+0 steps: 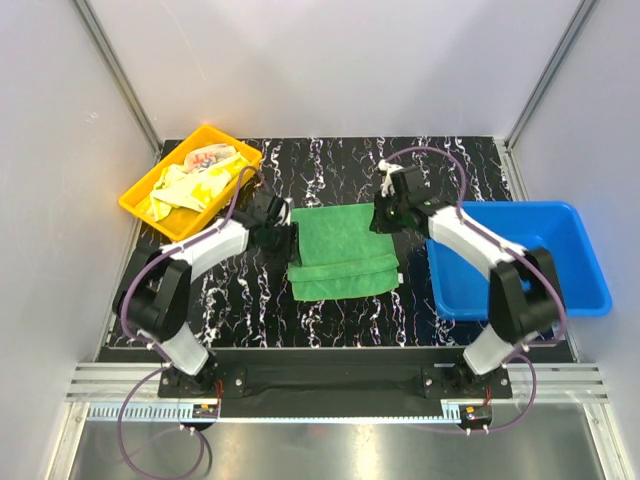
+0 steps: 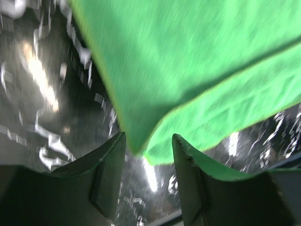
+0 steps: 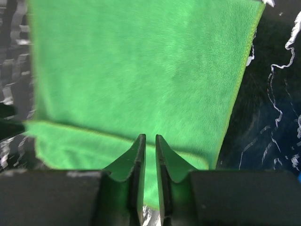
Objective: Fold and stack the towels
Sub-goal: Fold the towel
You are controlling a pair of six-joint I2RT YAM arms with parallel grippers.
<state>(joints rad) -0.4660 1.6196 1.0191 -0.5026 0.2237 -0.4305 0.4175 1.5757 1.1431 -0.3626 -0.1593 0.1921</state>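
The green towel [image 1: 340, 250] lies on the black marbled table, its near part doubled over in a fold. My left gripper [image 1: 283, 240] is at the towel's left edge. In the left wrist view it [image 2: 148, 136] is open, with the towel's corner [image 2: 197, 61] just beyond the gap between the fingers. My right gripper [image 1: 385, 215] is at the towel's far right corner. In the right wrist view it [image 3: 149, 136] is shut to a thin slit over the towel [image 3: 131, 70], with nothing between the jaws. The yellow towel [image 1: 190, 185] and the white/teal printed towel [image 1: 210, 157] lie crumpled in the tray.
The yellow tray [image 1: 135, 200] stands at the far left of the table. The blue bin [image 1: 560, 240] stands at the right, close to my right arm. Grey walls close in the table on three sides.
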